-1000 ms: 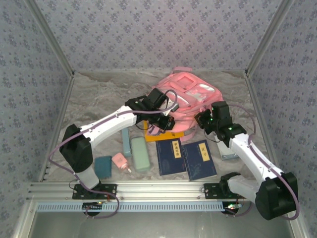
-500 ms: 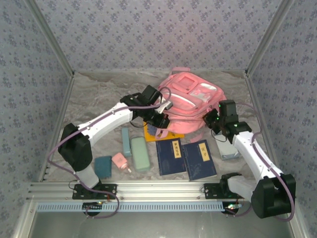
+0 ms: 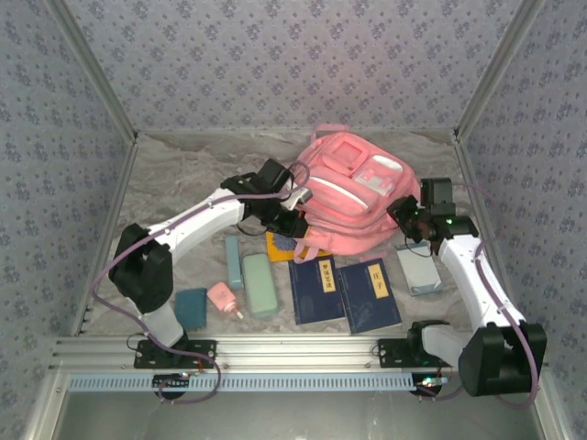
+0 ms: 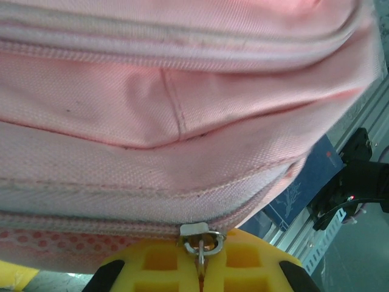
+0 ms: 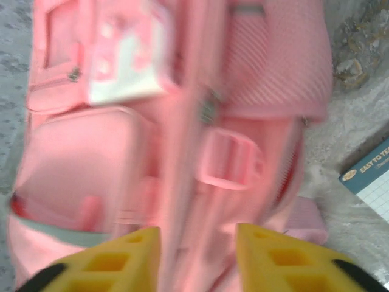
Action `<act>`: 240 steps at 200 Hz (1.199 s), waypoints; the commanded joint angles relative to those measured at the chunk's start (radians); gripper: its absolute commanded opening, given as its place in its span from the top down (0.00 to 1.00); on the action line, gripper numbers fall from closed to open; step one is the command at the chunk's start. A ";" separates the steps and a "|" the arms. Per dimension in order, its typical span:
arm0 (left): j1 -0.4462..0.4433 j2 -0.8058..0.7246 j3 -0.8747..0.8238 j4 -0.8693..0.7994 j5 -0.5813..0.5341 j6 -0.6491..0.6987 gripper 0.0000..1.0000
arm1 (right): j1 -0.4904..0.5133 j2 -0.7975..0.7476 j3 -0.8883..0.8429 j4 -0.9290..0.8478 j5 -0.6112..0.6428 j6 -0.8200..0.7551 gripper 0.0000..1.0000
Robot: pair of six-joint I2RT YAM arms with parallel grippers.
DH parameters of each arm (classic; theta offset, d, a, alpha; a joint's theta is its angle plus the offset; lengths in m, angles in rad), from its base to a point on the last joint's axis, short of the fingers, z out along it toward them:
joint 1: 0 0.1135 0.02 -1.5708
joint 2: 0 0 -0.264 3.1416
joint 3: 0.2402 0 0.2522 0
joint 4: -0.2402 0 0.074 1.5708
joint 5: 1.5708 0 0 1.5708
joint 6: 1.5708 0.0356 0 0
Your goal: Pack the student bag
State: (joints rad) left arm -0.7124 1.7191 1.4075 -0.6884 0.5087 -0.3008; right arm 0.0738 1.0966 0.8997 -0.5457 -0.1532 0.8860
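Unzipping looks to be the step in hand: the student bag (image 3: 353, 203) lies front-up toward the back of the counter, right of centre, with books, a green case (image 3: 260, 284) and other small items spread on the near side waiting to go in. The left tool (image 4: 200, 261) is clenched on the metal zipper pull (image 4: 201, 236) at the bag's near-left edge, the pull pinched between its yellow fingers right at the seam. The right tool (image 5: 197, 240) is released, its fingers standing apart at the bag's right flank; a blurred pink band runs between them, and I cannot tell whether either finger touches it. The next move, as I judge it, calls for drawing the pull along the zip line while the other arm pins or braces the soft fabric, which could otherwise bunch and drag with the slider. The left arm reaches forward from its base and bends at the elbow, its forearm angled across to the bag. The right arm rises steeply from its base, wrist turned inward toward the bag.
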 commanded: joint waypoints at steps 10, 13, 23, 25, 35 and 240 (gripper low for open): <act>-0.022 -0.010 0.074 0.049 0.049 -0.044 1.00 | 0.079 -0.108 0.097 -0.129 -0.004 0.017 0.55; -0.025 -0.010 0.076 0.052 0.051 -0.047 1.00 | 0.091 -0.115 0.103 -0.134 -0.009 0.025 0.55; -0.035 -0.010 0.083 0.068 0.058 -0.060 1.00 | 0.138 -0.134 0.111 -0.146 -0.016 0.052 0.54; -0.037 -0.010 0.084 0.071 0.060 -0.064 1.00 | 0.150 -0.137 0.112 -0.146 -0.015 0.058 0.53; -0.048 -0.010 0.088 0.089 0.069 -0.076 1.00 | 0.208 -0.145 0.116 -0.145 -0.014 0.085 0.50; -0.269 0.026 0.093 0.312 0.044 -0.144 1.00 | 0.397 -0.141 -0.170 0.079 0.107 0.591 0.59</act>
State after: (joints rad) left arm -0.9562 1.7908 1.4818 -0.5045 0.4969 -0.4587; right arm 0.4904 0.9115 0.7479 -0.5022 -0.0948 1.4460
